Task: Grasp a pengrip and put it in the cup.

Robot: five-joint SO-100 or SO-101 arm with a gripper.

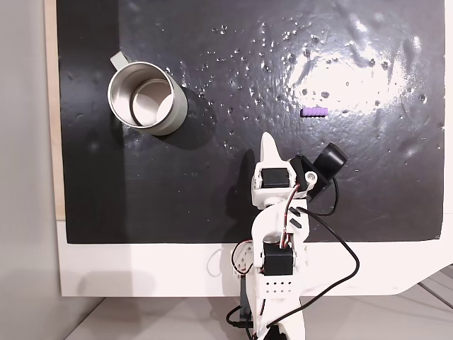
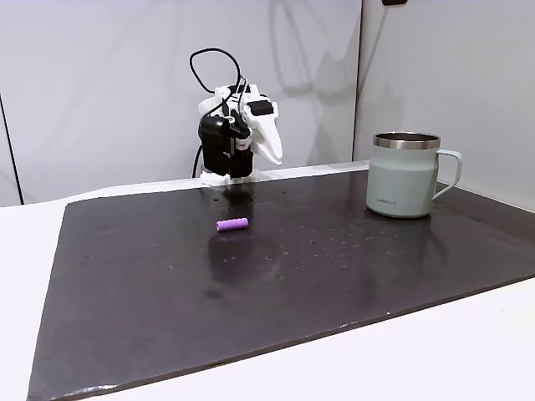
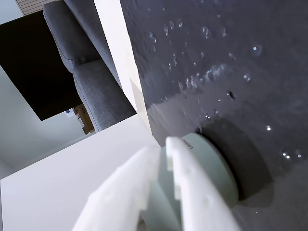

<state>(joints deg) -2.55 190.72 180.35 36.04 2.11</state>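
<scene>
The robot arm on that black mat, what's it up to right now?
The arm is folded back near the table edge and its hand is closed and holding nothing. The purple pengrip lies untouched on the black mat, away from the hand and to its right in the top-down fixed view. The cup stands upright on the other side of the mat with no pengrip inside. So the pickup has not started yet.

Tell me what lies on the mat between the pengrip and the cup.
Nothing lies there. In a fixed view from above, the stretch of black mat between the purple pengrip and the cup is bare, apart from small shiny specks.
</scene>
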